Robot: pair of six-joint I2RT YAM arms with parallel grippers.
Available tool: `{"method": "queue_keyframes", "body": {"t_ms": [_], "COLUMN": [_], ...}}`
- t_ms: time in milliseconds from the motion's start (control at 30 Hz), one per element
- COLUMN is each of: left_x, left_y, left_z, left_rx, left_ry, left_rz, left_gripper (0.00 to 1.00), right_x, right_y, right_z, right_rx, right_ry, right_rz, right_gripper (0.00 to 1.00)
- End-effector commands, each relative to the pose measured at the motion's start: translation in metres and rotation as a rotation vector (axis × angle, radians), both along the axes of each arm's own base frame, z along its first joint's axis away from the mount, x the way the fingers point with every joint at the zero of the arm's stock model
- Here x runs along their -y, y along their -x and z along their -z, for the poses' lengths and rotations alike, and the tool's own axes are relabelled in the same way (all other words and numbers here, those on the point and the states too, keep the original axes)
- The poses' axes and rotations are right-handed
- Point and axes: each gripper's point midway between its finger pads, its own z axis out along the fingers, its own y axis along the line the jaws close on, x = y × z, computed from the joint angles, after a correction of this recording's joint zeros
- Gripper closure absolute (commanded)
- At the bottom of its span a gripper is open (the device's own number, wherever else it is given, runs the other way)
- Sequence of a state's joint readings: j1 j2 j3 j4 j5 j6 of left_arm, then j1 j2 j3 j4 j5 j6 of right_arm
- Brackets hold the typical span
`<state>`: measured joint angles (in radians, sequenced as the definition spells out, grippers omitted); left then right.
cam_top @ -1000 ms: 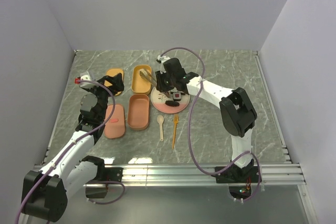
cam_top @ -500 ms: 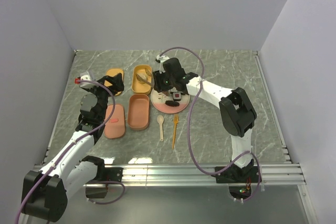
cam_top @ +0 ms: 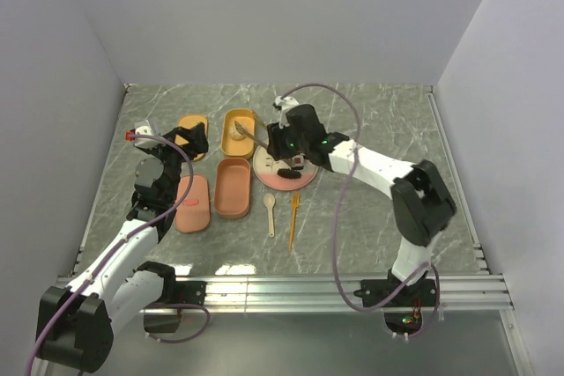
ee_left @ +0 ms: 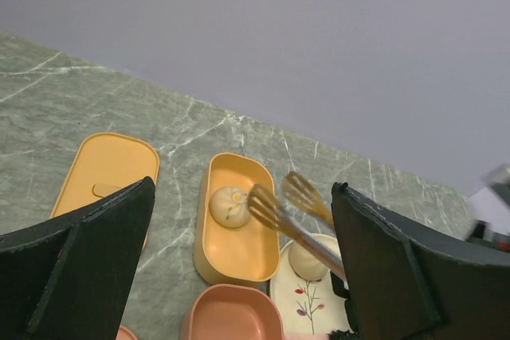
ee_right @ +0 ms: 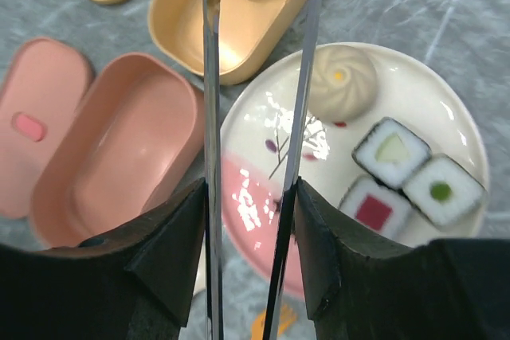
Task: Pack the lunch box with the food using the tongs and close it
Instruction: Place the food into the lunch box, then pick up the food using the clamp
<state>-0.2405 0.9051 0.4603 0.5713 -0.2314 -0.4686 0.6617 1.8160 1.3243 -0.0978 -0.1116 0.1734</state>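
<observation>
Your left gripper (cam_top: 191, 140) hangs empty with its jaws spread wide near the orange lid (cam_top: 192, 125), toward the worktop's far edge; the pink lid (cam_top: 192, 203) lies off and the pink box (ee_right: 119, 157) holds nothing. One bun (ee_left: 229, 205) sits in the orange box (ee_left: 239, 256), so packing has barely begun. Your right gripper (cam_top: 278, 142) clamps the tongs (ee_right: 210, 77), arms spread, over the plate (ee_right: 263, 220), where a second bun (ee_right: 343, 83) and three sushi rolls (ee_right: 392, 151) await transfer.

Tongs (ee_right: 212, 101) overhang orange tray (ee_right: 183, 21) and plate (ee_right: 446, 109); pink tray (ee_right: 119, 157), spoon (cam_top: 270, 209), fork (cam_top: 294, 213) flank plate.
</observation>
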Motion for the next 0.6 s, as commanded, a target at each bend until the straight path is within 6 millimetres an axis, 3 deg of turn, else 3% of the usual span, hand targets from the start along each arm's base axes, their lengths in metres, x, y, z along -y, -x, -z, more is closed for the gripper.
{"method": "queue_keyframes", "body": {"t_ms": [0,200,300,400,567], "left_x": [0.003,0.004,0.005,0.005,0.006], "left_y": [0.001,0.001,0.001,0.002,0.002], "left_z": [-0.015,-0.015,-0.014,-0.014,-0.015], "left_rx": [0.048,0.048,0.046,0.046,0.05], "left_ry": [0.018,0.019,0.018,0.019,0.019], "left_rz": [0.021,0.026,0.031,0.034,0.035], "left_gripper": [0.01,0.01,0.01,0.01,0.01], "right_x": [0.007,0.038,0.05,0.054,0.058], "right_y": [0.006,0.028,0.031,0.031,0.034], "right_z": [-0.097,-0.097,-0.076,-0.042,-0.007], "right_rx": [0.235,0.266,0.232,0.166,0.101], "right_ry": [-0.155,-0.155,-0.112,-0.063,-0.015], "right_rz": [0.028,0.087,0.132,0.161,0.18], "right_gripper": [0.46,0.46,0.46,0.46,0.46]}}
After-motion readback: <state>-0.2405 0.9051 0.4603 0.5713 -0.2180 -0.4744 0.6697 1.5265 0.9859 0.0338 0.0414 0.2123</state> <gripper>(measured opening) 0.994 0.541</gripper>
